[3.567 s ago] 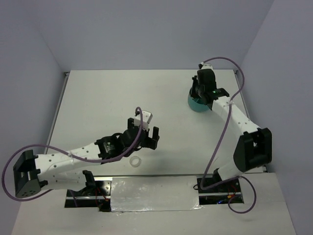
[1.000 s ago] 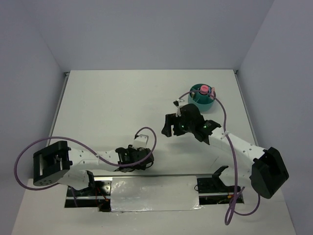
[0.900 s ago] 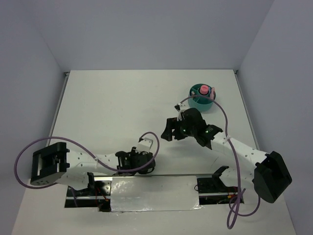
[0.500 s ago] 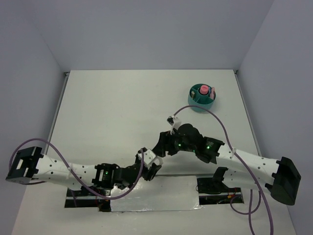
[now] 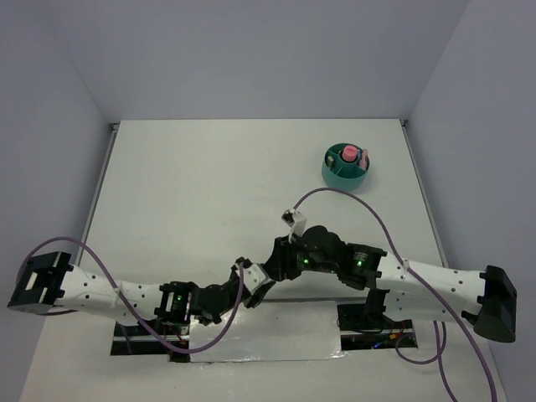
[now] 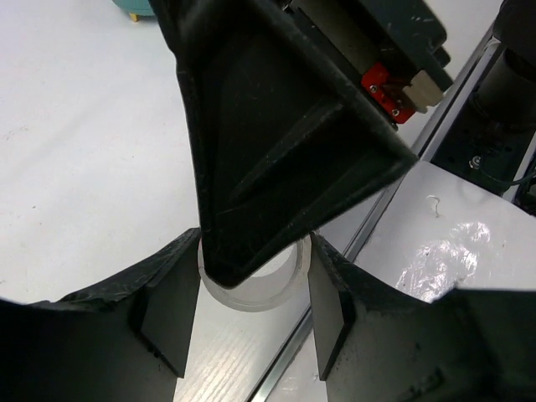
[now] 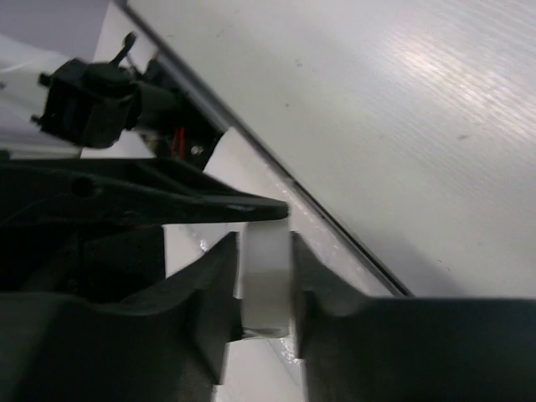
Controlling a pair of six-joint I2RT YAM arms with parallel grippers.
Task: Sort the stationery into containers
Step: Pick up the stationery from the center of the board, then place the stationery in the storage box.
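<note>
The clear ring point(image 6: 251, 295) hangs at the table's near edge between the fingers of my left gripper point(image 6: 254, 276), which is shut on its rim. My right gripper point(image 7: 262, 251) meets it there, shut on the ring's point(image 7: 265, 276) two flat faces. One broad right finger covers the ring's top in the left wrist view. From above, the left gripper point(image 5: 256, 287) and the right gripper point(image 5: 274, 261) overlap and hide the ring. The teal container point(image 5: 345, 172) stands far back right with a pink tube point(image 5: 347, 154) in its centre cup.
A metal rail point(image 6: 293, 360) runs along the table's near edge. Beyond it lies crinkled silver foil point(image 5: 260, 333) between the arm bases. Purple cables point(image 5: 335, 194) loop over both arms. Walls close in the left, back and right sides.
Both arms swung toward the middle of the near edge. The right gripper came down from near the container and closed its jaws on the ring that the left gripper holds.
</note>
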